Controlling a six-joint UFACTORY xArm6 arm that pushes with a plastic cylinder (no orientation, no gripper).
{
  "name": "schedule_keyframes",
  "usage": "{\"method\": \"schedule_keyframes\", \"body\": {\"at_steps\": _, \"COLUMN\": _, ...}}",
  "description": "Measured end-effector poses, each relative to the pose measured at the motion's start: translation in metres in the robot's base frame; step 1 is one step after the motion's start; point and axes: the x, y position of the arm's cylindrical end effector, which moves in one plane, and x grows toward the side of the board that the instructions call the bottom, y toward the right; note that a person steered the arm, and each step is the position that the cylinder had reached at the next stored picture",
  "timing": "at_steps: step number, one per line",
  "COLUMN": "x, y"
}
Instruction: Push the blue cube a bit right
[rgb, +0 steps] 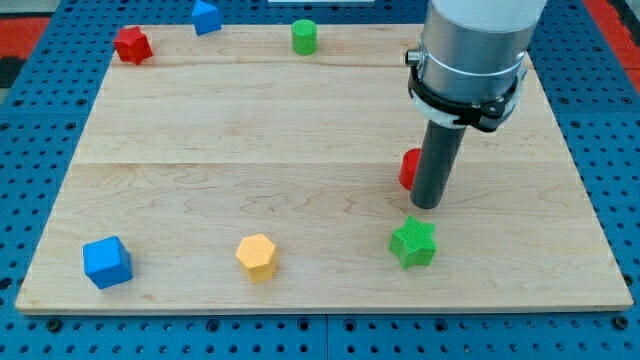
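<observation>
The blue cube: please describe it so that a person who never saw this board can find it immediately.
Start at the wooden board and go to its corner at the view's bottom left. The blue cube sits there, with a yellow block to its right along the same edge. The other blue block lies at the view's top edge, so the cube is the only blue piece near the bottom.
</observation>
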Motion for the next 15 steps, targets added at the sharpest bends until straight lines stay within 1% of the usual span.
{"method": "schedule_keyframes", "body": {"at_steps": 2, "x": 0.004, "y": -0.116}}
{"method": "schedule_keyframes", "body": {"at_steps": 3, "x": 0.047, "y": -0.089}}
{"method": "schedule_keyframes", "body": {"at_steps": 4, "x": 0.079, "y": -0.080}}
{"method": "schedule_keyframes", "body": {"at_steps": 5, "x": 0.100, "y": -0.115}}
{"method": "schedule_keyframes", "body": {"at_steps": 6, "x": 0.106, "y": -0.166}}
{"method": "schedule_keyframes", "body": {"at_steps": 7, "x": 0.118, "y": -0.182}}
{"method": "schedule_keyframes", "body": {"at_steps": 8, "x": 0.118, "y": -0.228}}
{"method": "schedule_keyframes", "body": {"at_steps": 9, "x": 0.118, "y": -0.294}}
{"method": "schedule_keyframes", "body": {"at_steps": 10, "x": 0.116, "y": -0.326}}
{"method": "schedule_keyframes", "body": {"at_steps": 11, "x": 0.105, "y": -0.356}}
{"method": "schedule_keyframes", "body": {"at_steps": 12, "x": 0.084, "y": -0.350}}
{"method": "schedule_keyframes", "body": {"at_steps": 13, "x": 0.085, "y": -0.343}}
{"method": "schedule_keyframes", "body": {"at_steps": 14, "x": 0.110, "y": -0.349}}
{"method": "schedule_keyframes", "body": {"at_steps": 15, "x": 0.105, "y": -0.336}}
